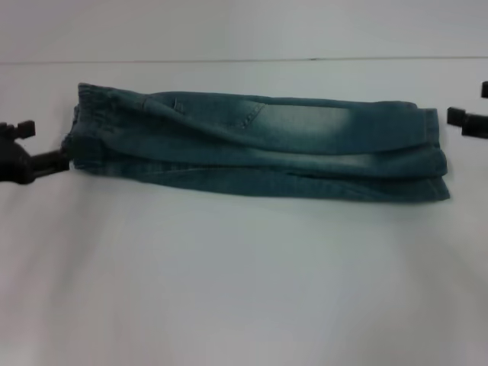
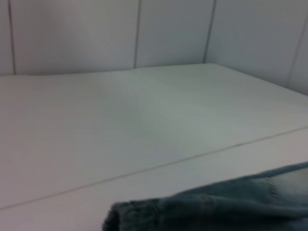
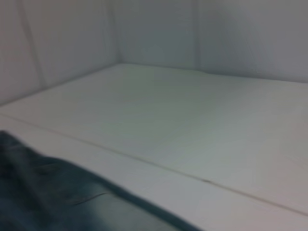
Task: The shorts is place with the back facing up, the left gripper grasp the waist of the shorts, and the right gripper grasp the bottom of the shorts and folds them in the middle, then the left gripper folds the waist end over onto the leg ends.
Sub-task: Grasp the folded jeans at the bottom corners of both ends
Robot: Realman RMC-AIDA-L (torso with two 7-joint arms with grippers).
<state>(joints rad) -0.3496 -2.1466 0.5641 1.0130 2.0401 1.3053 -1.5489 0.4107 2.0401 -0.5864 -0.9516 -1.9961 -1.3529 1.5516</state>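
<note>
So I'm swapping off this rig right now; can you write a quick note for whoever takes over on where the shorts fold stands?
Left gripper: at the waist end of the shorts, touching or just off the ruffled band; open, holding nothing.
Right gripper: open, just clear of the leg ends, holding nothing.
Shorts: lying on the white table as a long narrow strip, waist to the robot's left, hems to its right.
Done: the lengthwise fold in the middle appears made.
Left: the left gripper folds the waist end over onto the leg ends.
</note>
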